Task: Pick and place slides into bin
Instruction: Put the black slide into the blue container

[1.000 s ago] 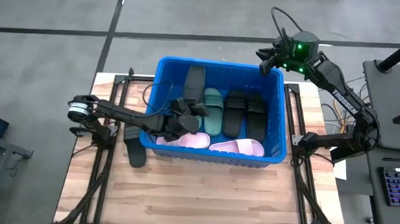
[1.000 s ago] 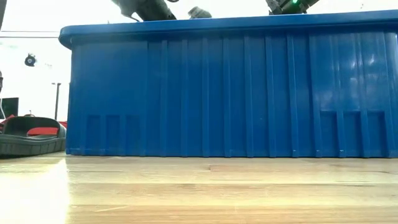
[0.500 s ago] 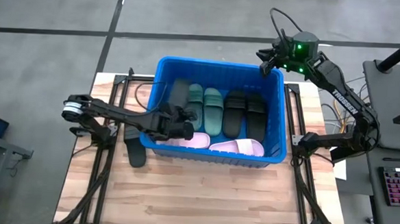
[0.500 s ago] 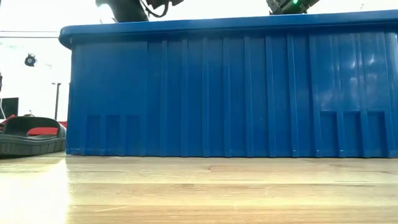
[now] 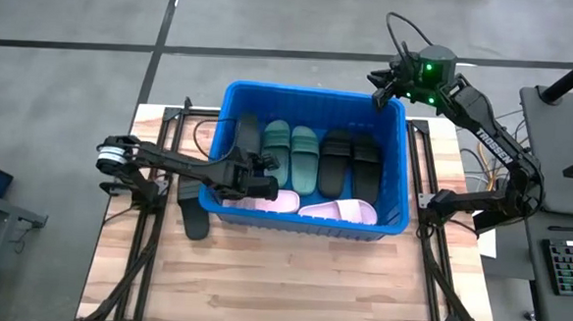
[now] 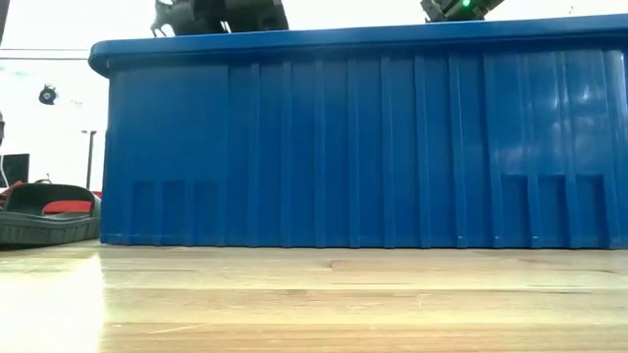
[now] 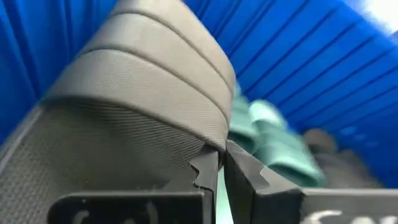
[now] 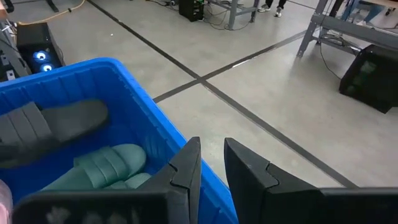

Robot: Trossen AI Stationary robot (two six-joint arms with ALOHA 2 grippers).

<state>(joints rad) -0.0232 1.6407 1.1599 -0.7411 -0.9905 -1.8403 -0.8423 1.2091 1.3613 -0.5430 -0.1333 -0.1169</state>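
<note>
Blue bin (image 5: 402,176) at surface centre, seven slides inside, one outside.
Left claw (image 5: 252,170), at the bin's 9 o'clock side, is clamped on a black slide (image 5: 245,139) by its strap. Right claw (image 5: 381,87) hovers over the bin's 1 o'clock corner, fingers slightly apart, empty. Another black slide (image 5: 192,217) lies on the surface (image 5: 290,279) at the bin's 8 o'clock.

One blue bin (image 5: 405,157) on one table (image 5: 290,279). Eight slides in all. Seven lie in the bin: two green (image 5: 290,156), two pink (image 5: 341,212) and three black, a pair (image 5: 351,162) at 3 o'clock of the green and one (image 5: 244,139) at 9 o'clock of them. One more black slide (image 5: 191,215) lies on the table at 7 o'clock of the bin. Two arms
</note>
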